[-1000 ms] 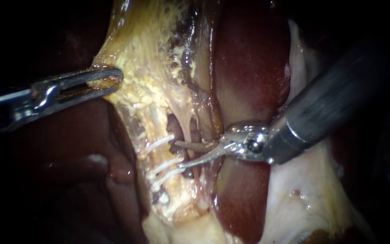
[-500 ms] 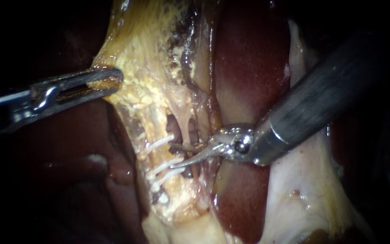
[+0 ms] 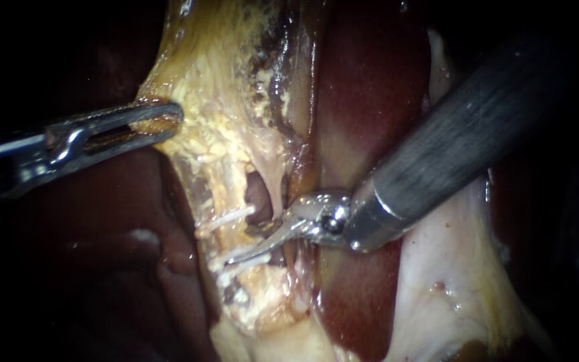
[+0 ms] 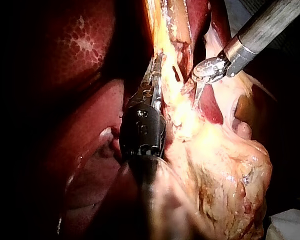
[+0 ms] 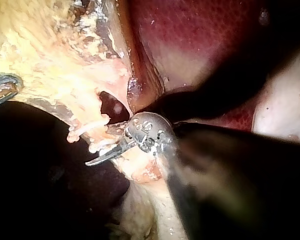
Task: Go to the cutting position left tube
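Closest to the endoscope, the dark shaft of the right instrument point(image 3: 249, 241) slants in from the upper right. Its two thin blades stand open, with a narrow gap between them and nothing gripped. They lie at the left tube point(image 3: 226, 236), the pale strand running down the left of the small window point(image 3: 258, 193) in the stretched tissue. The lower blade crosses the tube over the pair of lower clips point(image 3: 236, 265), and the darker upper blade sits below the single upper clip point(image 3: 228, 218), so the blades appear to bracket the bare stretch between the clips. Whether the tube lies fully inside the gap or only against the blade edges cannot be told. The right wrist view shows one blade tip poking out past the strand and little of the other. On this showing, the approach looks nearly or wholly done. What may be left is a small advance so that both blades clear the far edge of the tube, and a check that neither blade rests on a clip. Farther off to the left, the left instrument point(image 3: 162, 121) has its jaws clamped on the edge of the yellowish tissue point(image 3: 216, 134), which looks taut and holds the tube stretched. Behind all of this lies the dark red liver point(image 3: 370, 100).
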Robot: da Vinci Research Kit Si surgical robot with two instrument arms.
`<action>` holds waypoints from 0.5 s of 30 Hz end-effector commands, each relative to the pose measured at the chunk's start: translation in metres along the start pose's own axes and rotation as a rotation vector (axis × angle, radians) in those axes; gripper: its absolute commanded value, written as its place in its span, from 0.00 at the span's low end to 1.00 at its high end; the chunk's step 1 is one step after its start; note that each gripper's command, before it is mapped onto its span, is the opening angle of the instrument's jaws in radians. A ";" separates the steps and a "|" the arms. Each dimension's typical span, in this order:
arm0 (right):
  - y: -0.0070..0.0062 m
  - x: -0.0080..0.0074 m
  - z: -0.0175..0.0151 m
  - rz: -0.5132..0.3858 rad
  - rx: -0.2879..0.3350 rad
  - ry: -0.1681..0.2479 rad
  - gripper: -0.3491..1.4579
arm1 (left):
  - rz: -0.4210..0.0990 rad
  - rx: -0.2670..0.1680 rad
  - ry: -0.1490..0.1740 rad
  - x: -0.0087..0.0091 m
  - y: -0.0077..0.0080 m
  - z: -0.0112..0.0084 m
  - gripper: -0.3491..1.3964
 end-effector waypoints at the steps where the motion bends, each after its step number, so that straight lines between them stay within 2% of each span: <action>1: -0.0001 0.0000 0.0000 -0.008 0.006 -0.003 0.93 | 0.000 0.000 0.000 0.0000 0.0000 0.0000 0.00; 11: 0.0001 -0.0002 0.0012 -0.054 0.041 -0.014 0.90 | 0.001 0.002 0.000 0.0000 0.0006 0.0004 0.00; 15: 0.0004 -0.0001 0.0017 -0.067 0.082 0.006 0.87 | 0.001 0.003 0.001 -0.0001 0.0011 0.0006 0.00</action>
